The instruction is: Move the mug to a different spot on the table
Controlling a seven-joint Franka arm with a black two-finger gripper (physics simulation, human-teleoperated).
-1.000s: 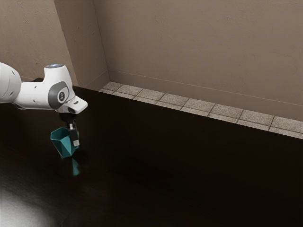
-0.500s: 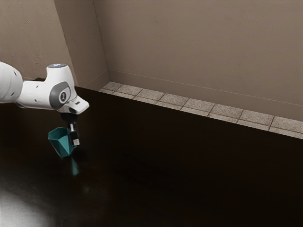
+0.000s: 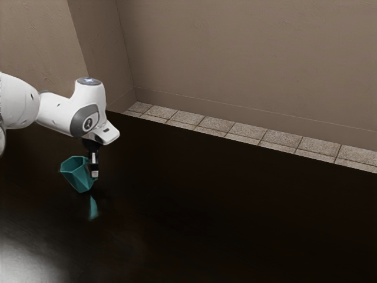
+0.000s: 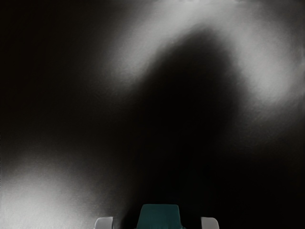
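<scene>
Exterior view: the teal mug (image 3: 75, 173) hung tipped in the gripper (image 3: 93, 173) at the left of the frame.

The mug leaned over with its open top facing the upper left, and it looked lifted a little off the dark, shiny table (image 3: 235, 206). A small teal reflection (image 3: 93, 207) lay on the table top just below it. The black jaws pointed down and were at the mug's handle, on the side that faced the frame's right. In the wrist view, part of the mug (image 4: 158, 217) showed between two pale fingertips (image 4: 104, 223), with a gap on each side. The white arm (image 3: 53, 112) came in from the frame's left edge. Behind the table ran a strip of gray floor tiles (image 3: 259, 134), and a tan wall (image 3: 247, 53) rose above it.
</scene>
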